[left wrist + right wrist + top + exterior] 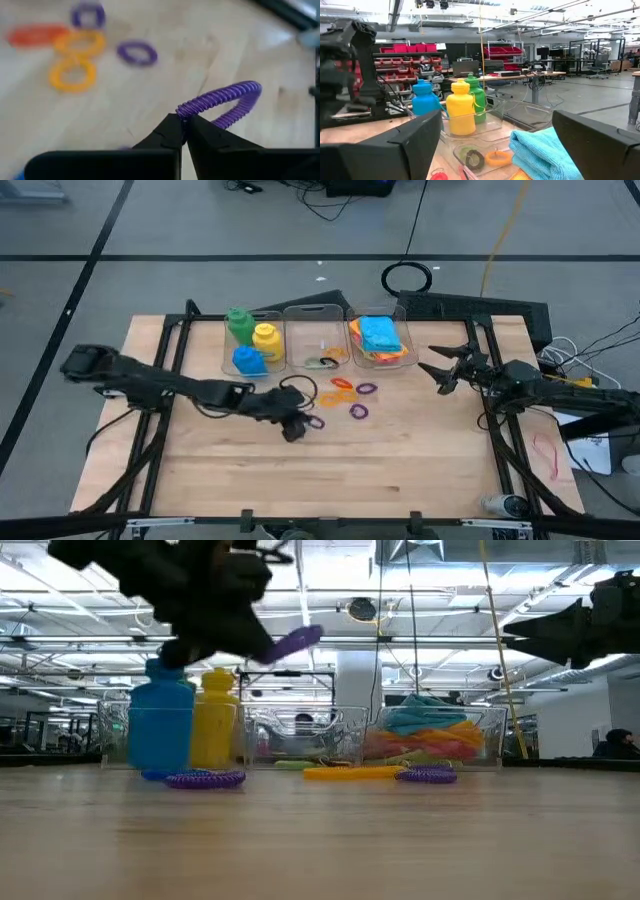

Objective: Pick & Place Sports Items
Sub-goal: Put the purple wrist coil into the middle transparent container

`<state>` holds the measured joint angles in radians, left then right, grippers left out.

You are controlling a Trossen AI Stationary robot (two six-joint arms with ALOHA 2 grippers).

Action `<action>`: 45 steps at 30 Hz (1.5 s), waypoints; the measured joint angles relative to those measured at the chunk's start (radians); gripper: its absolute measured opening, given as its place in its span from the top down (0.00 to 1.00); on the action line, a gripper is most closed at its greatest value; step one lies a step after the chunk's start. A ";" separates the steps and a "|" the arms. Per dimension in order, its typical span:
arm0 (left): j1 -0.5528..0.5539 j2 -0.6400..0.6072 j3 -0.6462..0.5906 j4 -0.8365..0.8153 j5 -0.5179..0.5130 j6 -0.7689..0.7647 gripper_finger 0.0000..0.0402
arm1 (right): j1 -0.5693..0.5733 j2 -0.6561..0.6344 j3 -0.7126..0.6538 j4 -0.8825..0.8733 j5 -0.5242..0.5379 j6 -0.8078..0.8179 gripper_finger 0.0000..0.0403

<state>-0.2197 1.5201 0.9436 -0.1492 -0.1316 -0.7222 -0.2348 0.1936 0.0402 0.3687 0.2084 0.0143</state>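
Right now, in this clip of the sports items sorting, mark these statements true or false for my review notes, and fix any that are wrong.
1. The left gripper is shut on a purple coil ring. True.
2. That purple coil ring lies flat on the table. False: the low view shows it lifted clear of the wooden table.
3. The right gripper holds a cloth. False: it is open and empty, beside the bins.
4. The blue bottle, yellow bottle and green bottle stand in the left bin. True.
5. The folded cloths lie loose on the table. False: they are stacked in the right bin.
6. Some rings lie on the table in front of the bins. True.
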 joint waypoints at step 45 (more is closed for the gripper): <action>0.429 0.140 0.001 0.372 -0.271 0.295 0.95 | 0.000 0.000 0.000 0.000 0.000 0.000 0.28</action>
<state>0.2092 1.6598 0.9450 0.2227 -0.4023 -0.4268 -0.2345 0.1937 0.0405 0.3684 0.2081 0.0146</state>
